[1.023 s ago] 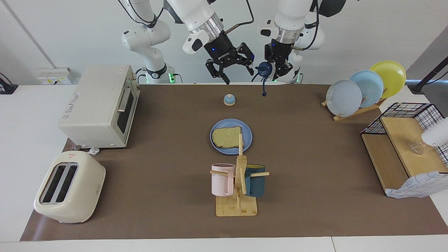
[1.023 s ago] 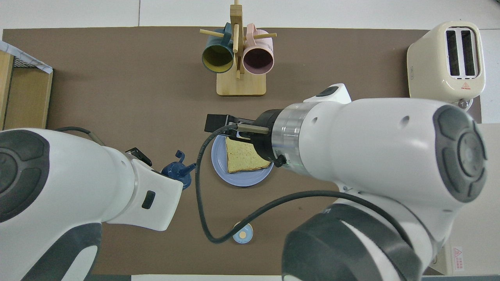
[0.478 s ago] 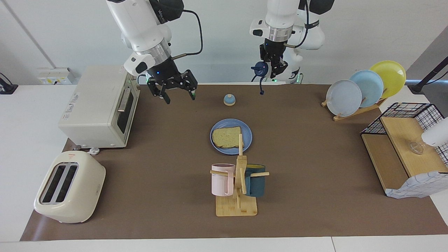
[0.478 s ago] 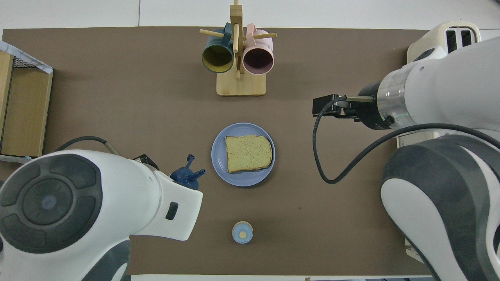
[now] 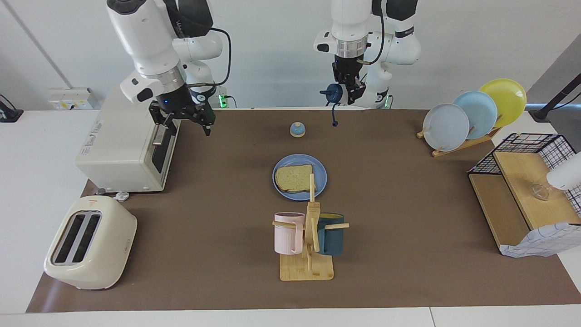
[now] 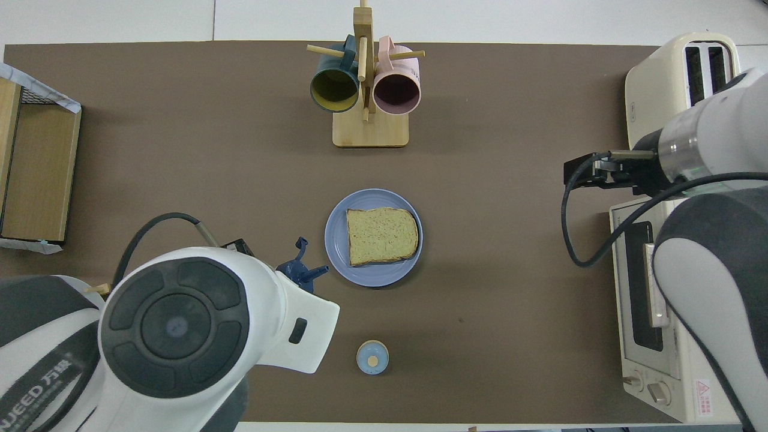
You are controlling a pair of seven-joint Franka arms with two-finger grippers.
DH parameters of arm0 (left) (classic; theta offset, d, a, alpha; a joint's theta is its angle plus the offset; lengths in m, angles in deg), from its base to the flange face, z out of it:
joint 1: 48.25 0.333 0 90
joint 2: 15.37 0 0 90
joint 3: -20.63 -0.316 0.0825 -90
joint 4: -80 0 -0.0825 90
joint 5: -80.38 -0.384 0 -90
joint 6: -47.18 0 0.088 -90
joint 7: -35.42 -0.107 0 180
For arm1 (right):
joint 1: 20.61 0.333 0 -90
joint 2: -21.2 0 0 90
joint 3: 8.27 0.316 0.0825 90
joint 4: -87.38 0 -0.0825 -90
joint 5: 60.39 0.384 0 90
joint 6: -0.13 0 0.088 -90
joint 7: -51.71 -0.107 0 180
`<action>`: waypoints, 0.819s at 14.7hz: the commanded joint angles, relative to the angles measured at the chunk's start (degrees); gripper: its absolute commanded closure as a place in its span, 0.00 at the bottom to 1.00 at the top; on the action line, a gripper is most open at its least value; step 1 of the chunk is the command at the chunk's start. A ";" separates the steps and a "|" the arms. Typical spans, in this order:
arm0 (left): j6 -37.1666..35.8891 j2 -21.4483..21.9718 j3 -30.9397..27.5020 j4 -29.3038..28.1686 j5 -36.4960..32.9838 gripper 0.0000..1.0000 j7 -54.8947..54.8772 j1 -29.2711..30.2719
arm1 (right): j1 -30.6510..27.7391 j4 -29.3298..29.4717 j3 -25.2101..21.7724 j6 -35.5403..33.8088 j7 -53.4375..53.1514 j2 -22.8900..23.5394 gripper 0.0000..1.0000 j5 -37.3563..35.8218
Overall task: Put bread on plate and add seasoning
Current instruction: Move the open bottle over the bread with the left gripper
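Right tool [image 5: 184,119] has swung off the plate [image 5: 321,178] to the oven [image 5: 131,141] — fingers apart; left tool [image 5: 348,88] stays clamped on the seasoning [image 5: 334,91] — bread [image 5: 295,178] plated.

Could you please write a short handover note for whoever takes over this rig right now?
Left gripper: shut on the small translucent bottle with dark navy cap, raised over the table edge by the robots.
Right gripper: open, empty, over the toaster oven's front.
Done: square toast slice lies on the round medium-blue plate mid-table.
Left: carry the bottle over the toast and season it.
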 commanded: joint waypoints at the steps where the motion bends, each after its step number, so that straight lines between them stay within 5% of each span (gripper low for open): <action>1: 0.76 -2.00 -0.33 0.75 -3.46 1.00 0.94 -2.23 | -3.88 5.86 0.49 -5.19 4.00 2.20 0.00 -1.80; 5: 0.76 -4.72 -0.42 1.54 -6.18 1.00 1.12 -3.90 | -3.71 6.42 -4.33 -5.47 7.41 2.65 0.00 -3.83; 12: 0.06 -11.58 -0.42 4.36 -12.77 1.00 3.93 -8.12 | -7.40 2.19 -4.52 -4.94 12.36 0.63 0.00 -3.73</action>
